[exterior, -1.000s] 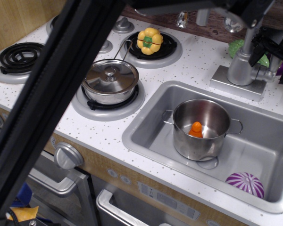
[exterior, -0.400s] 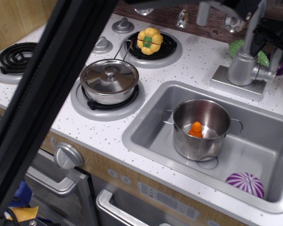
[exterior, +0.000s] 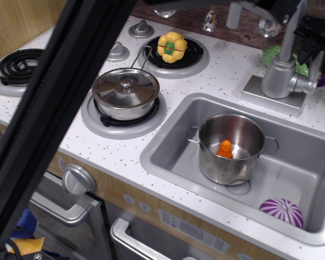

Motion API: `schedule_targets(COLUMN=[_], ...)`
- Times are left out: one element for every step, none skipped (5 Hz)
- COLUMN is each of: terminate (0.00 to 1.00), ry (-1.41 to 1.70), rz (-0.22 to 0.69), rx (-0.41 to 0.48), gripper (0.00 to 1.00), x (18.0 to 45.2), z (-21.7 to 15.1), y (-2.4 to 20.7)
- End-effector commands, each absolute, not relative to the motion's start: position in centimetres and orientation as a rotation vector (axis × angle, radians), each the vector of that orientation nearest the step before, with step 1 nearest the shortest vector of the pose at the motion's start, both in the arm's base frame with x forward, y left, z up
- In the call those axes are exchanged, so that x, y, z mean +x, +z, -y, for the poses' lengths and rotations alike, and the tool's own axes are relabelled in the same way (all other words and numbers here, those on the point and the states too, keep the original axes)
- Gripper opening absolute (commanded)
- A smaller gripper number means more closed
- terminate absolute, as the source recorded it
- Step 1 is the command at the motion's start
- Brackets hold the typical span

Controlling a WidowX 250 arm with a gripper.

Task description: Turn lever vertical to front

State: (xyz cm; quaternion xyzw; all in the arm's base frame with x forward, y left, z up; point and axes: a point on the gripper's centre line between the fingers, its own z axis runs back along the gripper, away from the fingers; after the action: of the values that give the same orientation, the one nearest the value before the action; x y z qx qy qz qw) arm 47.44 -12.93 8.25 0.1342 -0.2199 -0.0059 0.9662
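my black gripper [exterior: 318, 46] sits at the top right edge of the view, just above the lever [exterior: 305, 84]; i cannot tell whether its fingers are apart or together. the lever is a short silver stub sticking up from the right side of the faucet [exterior: 279, 76] body, behind the sink [exterior: 168, 149]. in the sink stands a steel pot [exterior: 231, 147] with an orange piece [exterior: 225, 148] inside, and a purple striped object [exterior: 282, 211] lies near the front right corner. a lidded pan [exterior: 125, 92] rests on a stove burner, a yellow pepper [exterior: 171, 46] on another.
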Motion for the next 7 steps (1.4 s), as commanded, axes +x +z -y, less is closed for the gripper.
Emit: schedule_targets(terminate=[0.00,0.00,0.00,0.00,0.00,0.00,0.00], ry=[0.079,0.137,0.201,0.229,0.257,0.239,0.225], rz=[0.528,0.478,0.361,0.274,0.238,0.225,0.219], rx=[0.263,0.261,0.214,0.111,0.015,-0.004,-0.013], gripper=[0.00,0.00,0.00,0.00,0.00,0.00,0.00], x=[46.8,45.4,44.1,43.2,41.4,40.7,40.8], z=[14.2,15.4,15.2,14.0,12.2,11.6,11.3], y=[12.2,11.8,10.7,9.8,8.4,7.6,6.6])
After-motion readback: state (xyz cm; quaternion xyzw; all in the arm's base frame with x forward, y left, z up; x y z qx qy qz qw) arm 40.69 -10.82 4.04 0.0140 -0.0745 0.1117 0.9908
